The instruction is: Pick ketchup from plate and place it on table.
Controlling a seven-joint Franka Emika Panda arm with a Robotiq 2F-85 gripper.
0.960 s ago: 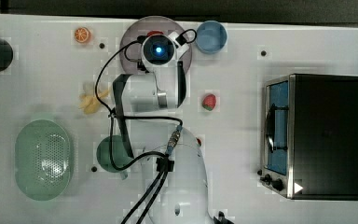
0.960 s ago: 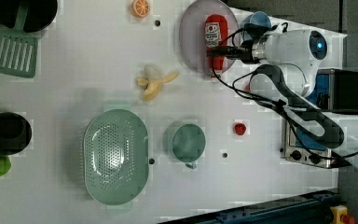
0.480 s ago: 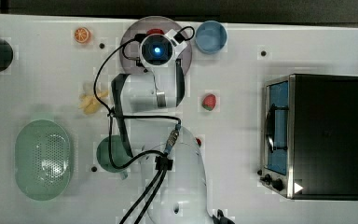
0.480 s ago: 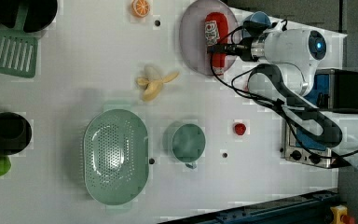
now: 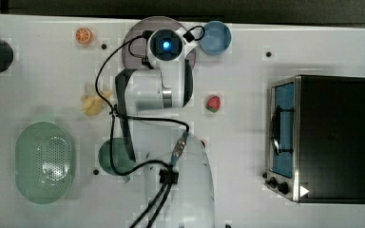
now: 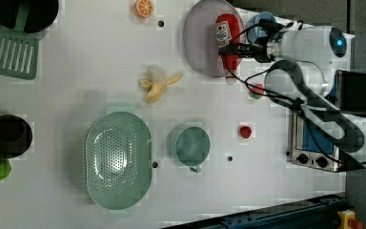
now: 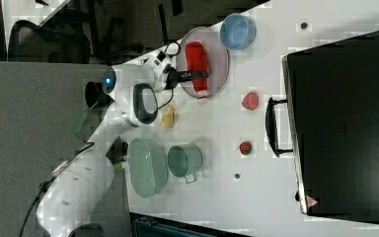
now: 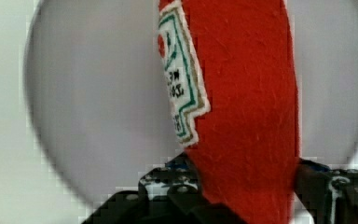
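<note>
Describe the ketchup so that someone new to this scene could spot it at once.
Find the toaster oven at the left view's right edge, then the lilac plate beside the blue bowl. The ketchup lies on that plate, with the end effector across it. It is long and red with a white label, unlike the small round strawberry.

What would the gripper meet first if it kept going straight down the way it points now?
The slim red ketchup bottle already sits between the gripper fingers, apparently clamped. Straight beyond it lies the flat greyish-lilac plate; whether the bottle still rests on it is unclear.
</note>
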